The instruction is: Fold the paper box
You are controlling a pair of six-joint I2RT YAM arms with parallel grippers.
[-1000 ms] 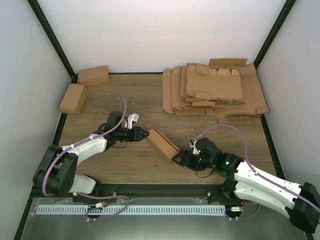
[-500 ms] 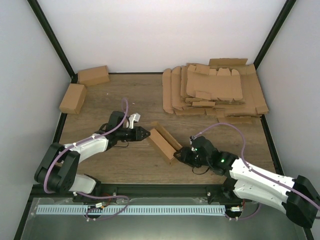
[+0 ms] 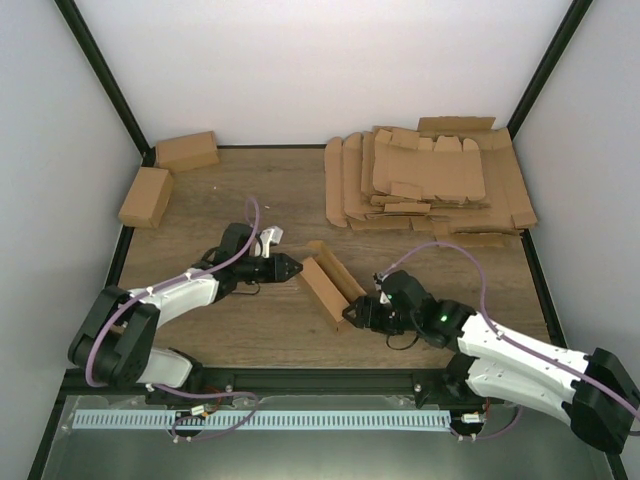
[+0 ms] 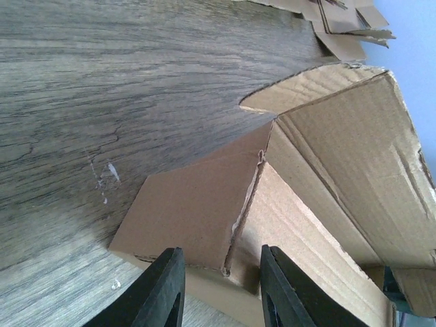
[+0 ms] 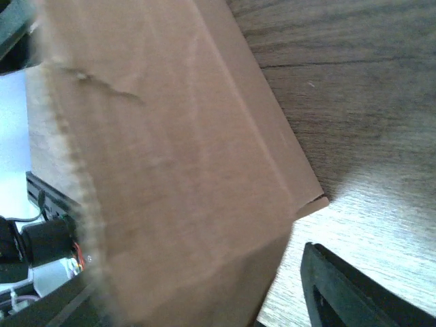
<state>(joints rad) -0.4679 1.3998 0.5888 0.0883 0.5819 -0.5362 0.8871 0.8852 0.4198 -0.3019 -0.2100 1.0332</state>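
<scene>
The paper box point(image 3: 330, 285), a part-folded brown trough with its top open, lies diagonally at the table's middle. My left gripper point(image 3: 291, 268) is open at the box's far-left end. In the left wrist view its fingertips point(image 4: 163, 289) stand either side of the end flap's point(image 4: 194, 208) lower corner without pinching it. My right gripper point(image 3: 352, 313) is open at the box's near-right end. In the right wrist view the box's outer wall point(image 5: 170, 157) fills the frame between the jaws. One finger point(image 5: 354, 293) stands apart from the wall, with bare table between.
A messy stack of flat brown blanks point(image 3: 430, 180) lies at the back right, and its edge shows in the left wrist view point(image 4: 347, 20). Two finished boxes point(image 3: 187, 151) point(image 3: 145, 196) sit at the back left. Black frame posts stand at the corners.
My right gripper has stayed at the box's near end. My left gripper has edged right against the far end. The box has turned slightly.
</scene>
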